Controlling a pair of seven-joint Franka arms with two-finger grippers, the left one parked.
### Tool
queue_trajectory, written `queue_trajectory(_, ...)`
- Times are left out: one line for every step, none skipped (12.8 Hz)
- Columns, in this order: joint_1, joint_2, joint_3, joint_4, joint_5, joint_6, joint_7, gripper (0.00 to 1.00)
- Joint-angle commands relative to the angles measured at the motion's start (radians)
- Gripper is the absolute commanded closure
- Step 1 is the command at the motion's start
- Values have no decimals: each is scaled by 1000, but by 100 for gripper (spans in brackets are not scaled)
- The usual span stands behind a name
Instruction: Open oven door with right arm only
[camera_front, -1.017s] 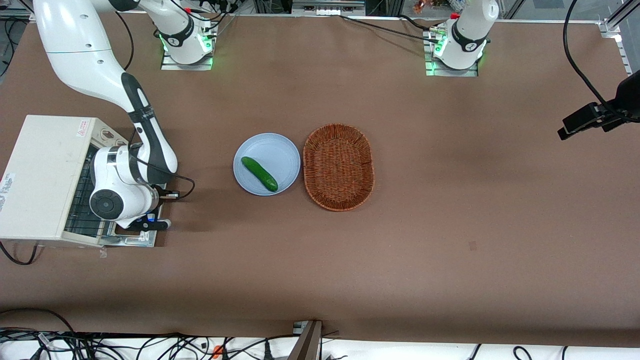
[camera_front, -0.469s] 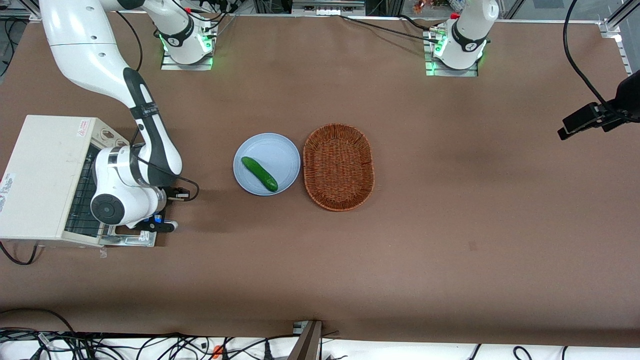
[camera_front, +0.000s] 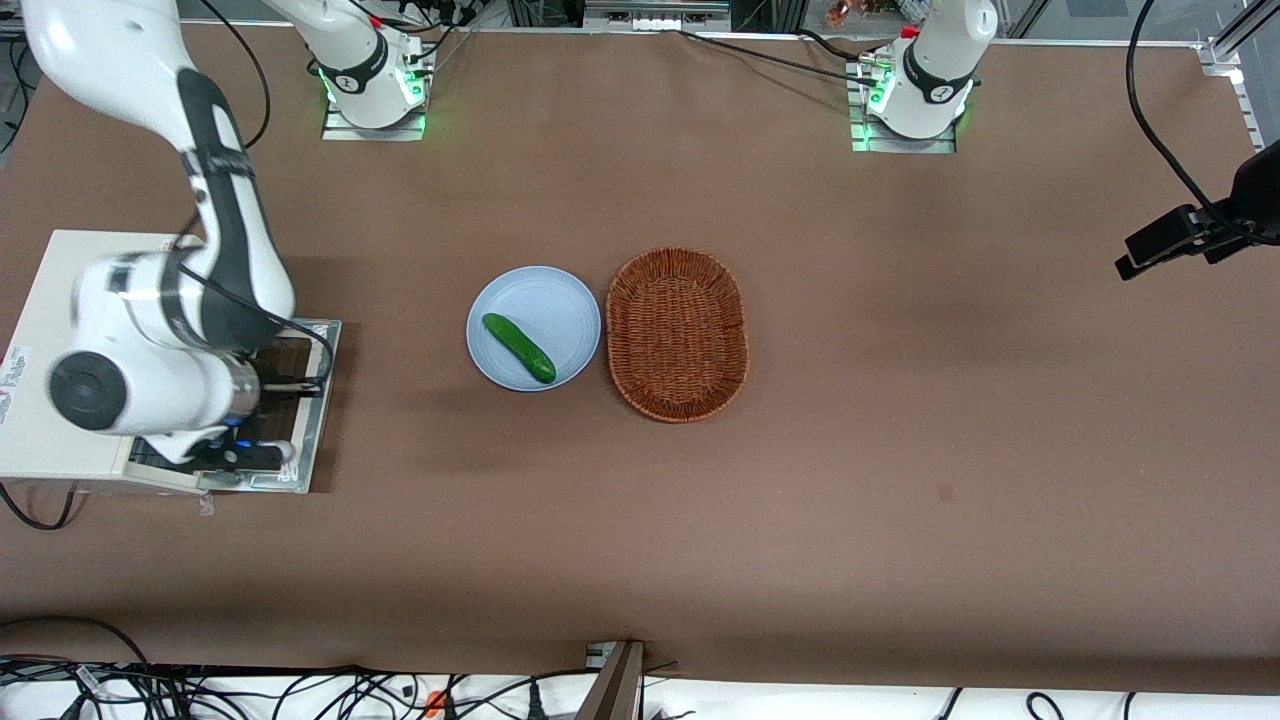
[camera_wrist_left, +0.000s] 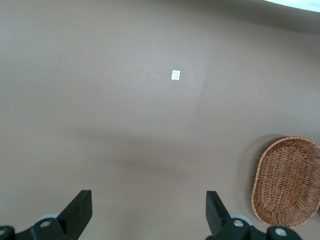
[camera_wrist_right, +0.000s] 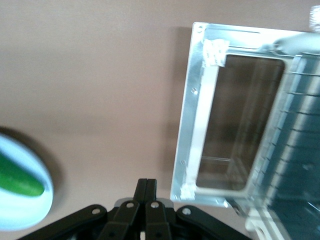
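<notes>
The cream-white toaster oven (camera_front: 60, 250) stands at the working arm's end of the table. Its oven door (camera_front: 318, 400) lies folded down flat on the table, shiny metal inner frame up. In the right wrist view the door frame (camera_wrist_right: 192, 125) surrounds the dark glass, with the oven's wire rack (camera_wrist_right: 300, 130) beside it. The right arm (camera_front: 225, 230) hangs over the oven's front and hides part of the door. My right gripper (camera_front: 240, 457) is by the door's edge nearest the plate. In the wrist view the gripper (camera_wrist_right: 147, 187) is shut and holds nothing.
A light blue plate (camera_front: 570, 300) with a green cucumber (camera_front: 519, 348) sits near the table's middle, beside a brown wicker basket (camera_front: 677, 333). The plate (camera_wrist_right: 42, 200) and cucumber (camera_wrist_right: 15, 180) also show in the right wrist view. Cables lie along the table's front edge.
The right arm's wrist has risen over the oven. The oven door has not moved; the arm just hides less of it.
</notes>
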Motion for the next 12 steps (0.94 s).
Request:
queue_trajectory(-6, -136, -15, -25, 18, -100, -67, 100)
queue_trajectory(-6, -187, -20, -25, 18, -149, -70, 100)
queue_trajectory(-6, -213, -23, -25, 16, -191, -73, 100)
queue_trajectory(-6, -236, -38, -24, 18, -223, -76, 96)
queue_trajectory(-6, -258, -51, -22, 16, -248, -76, 88)
queue_trajectory(-6, -288, -57, -22, 16, -272, -76, 83)
queue_trajectory(-6, -324, -66, -22, 16, -291, -76, 76)
queue_trajectory(-6, -361, -65, -24, 10, -295, -76, 70)
queue_trajectory(-6, -375, -65, -24, 7, -305, -78, 57)
queue_trajectory(-6, -384, -71, -24, 6, -330, -76, 45)
queue_trajectory(-6, -398, -72, -24, 0, -352, -74, 29)
queue_trajectory(-11, -411, -78, -24, 0, -363, -85, 0)
